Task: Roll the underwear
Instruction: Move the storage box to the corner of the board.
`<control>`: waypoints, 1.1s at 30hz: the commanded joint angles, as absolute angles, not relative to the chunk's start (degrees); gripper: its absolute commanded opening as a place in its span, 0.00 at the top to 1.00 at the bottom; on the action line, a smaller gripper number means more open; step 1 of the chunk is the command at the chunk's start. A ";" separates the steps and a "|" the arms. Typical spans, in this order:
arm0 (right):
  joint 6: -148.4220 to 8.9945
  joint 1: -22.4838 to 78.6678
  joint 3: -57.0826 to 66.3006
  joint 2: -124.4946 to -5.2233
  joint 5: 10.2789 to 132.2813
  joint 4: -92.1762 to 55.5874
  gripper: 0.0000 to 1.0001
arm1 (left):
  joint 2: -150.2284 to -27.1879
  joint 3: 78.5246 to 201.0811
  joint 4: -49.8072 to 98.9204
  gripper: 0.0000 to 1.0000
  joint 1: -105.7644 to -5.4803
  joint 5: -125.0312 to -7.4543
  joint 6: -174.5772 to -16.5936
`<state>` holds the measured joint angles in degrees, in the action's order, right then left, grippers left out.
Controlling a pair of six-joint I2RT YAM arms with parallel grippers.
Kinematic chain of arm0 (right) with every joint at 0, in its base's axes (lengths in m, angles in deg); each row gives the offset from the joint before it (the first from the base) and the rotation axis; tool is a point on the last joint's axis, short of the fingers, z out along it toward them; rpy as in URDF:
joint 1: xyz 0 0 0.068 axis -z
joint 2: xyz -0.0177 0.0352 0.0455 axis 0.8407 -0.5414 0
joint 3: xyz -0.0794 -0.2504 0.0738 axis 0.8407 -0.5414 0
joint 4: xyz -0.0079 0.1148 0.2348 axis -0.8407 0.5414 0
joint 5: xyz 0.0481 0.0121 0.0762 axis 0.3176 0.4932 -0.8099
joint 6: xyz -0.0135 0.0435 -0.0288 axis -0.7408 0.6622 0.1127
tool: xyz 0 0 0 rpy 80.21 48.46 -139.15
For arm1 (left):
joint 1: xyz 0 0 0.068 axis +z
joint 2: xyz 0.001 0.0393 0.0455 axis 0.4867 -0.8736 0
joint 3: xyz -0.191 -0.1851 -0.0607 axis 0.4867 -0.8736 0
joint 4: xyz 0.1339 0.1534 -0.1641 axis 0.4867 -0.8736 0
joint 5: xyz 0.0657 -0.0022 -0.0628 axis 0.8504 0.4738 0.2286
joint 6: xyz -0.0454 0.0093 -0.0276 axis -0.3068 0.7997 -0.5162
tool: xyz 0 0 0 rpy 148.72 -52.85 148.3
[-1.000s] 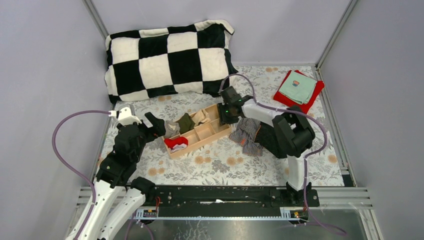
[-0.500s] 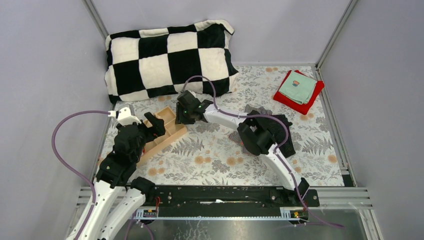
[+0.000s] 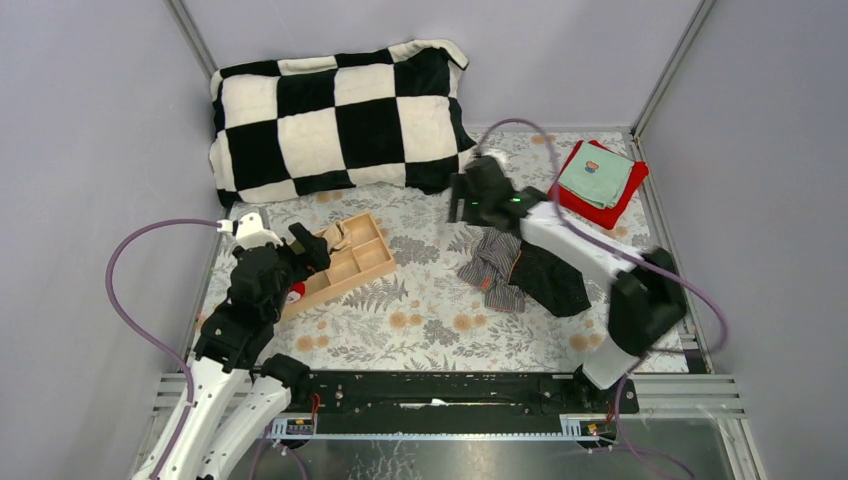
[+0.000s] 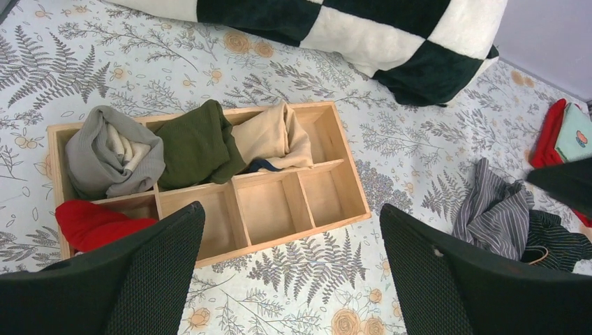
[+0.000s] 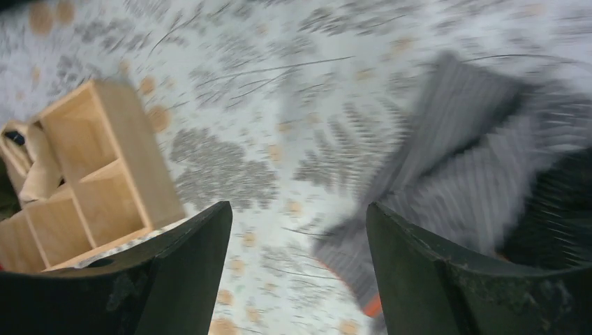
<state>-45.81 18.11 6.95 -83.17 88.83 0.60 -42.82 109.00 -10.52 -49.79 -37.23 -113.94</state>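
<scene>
The underwear lies in a loose heap on the floral table cover right of centre: a grey striped pair [image 3: 492, 268] with an orange-brown waistband, and a black pair [image 3: 552, 282] beside it on the right. In the left wrist view the grey pair [image 4: 494, 213] and the black pair [image 4: 558, 241] show at the right edge. My right gripper [image 3: 462, 205] hovers just behind the heap, open and holding nothing. Its blurred wrist view has the gripper [image 5: 298, 206] over bare cover, with the grey pair [image 5: 461, 164] to the right. My left gripper [image 3: 312, 248] [image 4: 291, 208] stands wide open at the wooden tray's left end.
A wooden compartment tray [image 3: 368, 262] [image 4: 328, 202] lies left of centre and holds rolled grey, green, beige and red cloths. A black-and-white checked pillow [image 3: 340, 110] fills the back. A red cloth [image 3: 575, 195] with a teal cloth [image 3: 596, 176] on it sits at the back right.
The right gripper swung left and then back right, ending behind the underwear heap, and its jaws have widened. The wooden tray has ended up further left, near the left gripper. The left arm is still.
</scene>
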 commanded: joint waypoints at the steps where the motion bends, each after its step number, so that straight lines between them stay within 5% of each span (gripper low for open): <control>1: -50.37 20.83 -3.85 -71.25 92.40 3.77 0.22 | -43.81 108.68 -8.04 0.01 -48.69 -37.37 -113.97; 10: -47.92 15.87 -3.35 -78.09 80.66 -0.33 0.35 | -43.94 108.60 -7.73 0.01 -48.24 -38.14 -113.78; 19: -43.29 6.89 13.78 -100.19 82.09 -1.44 0.44 | -43.92 108.60 -7.74 0.01 -48.13 -38.03 -113.89; 33: -48.20 1.86 53.33 -123.74 71.10 -2.80 0.40 | -44.47 108.65 -7.77 0.01 -48.10 -38.15 -113.78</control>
